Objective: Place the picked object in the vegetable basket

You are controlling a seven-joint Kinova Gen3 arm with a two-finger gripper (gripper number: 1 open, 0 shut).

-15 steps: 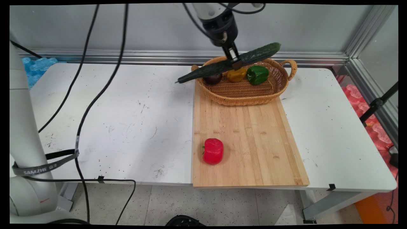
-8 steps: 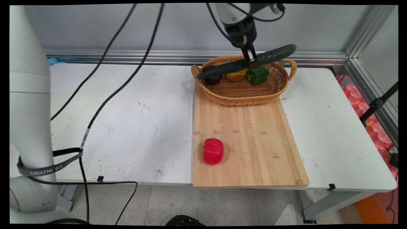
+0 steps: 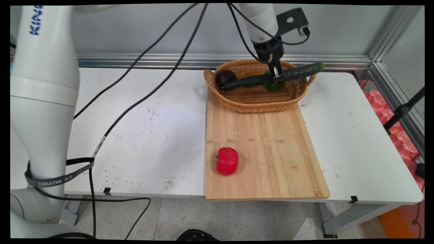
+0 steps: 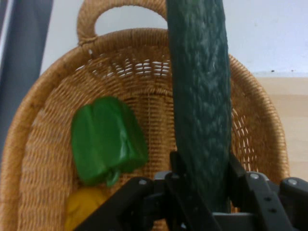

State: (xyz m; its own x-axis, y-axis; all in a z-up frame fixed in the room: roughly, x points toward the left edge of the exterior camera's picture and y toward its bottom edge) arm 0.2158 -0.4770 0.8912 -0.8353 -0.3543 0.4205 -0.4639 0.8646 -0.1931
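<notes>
Gripping the cucumber (image 3: 271, 76) mid-length, your gripper (image 3: 276, 76) has carried it right and lower within the last second; it now lies tilted across the basket (image 3: 257, 101), above the green pepper (image 4: 108, 139).

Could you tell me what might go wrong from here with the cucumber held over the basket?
The cucumber, pinched in the claw, overhangs the basket rim near the right handle, so it might catch or tip out. It may also press on the green pepper beneath.
</notes>
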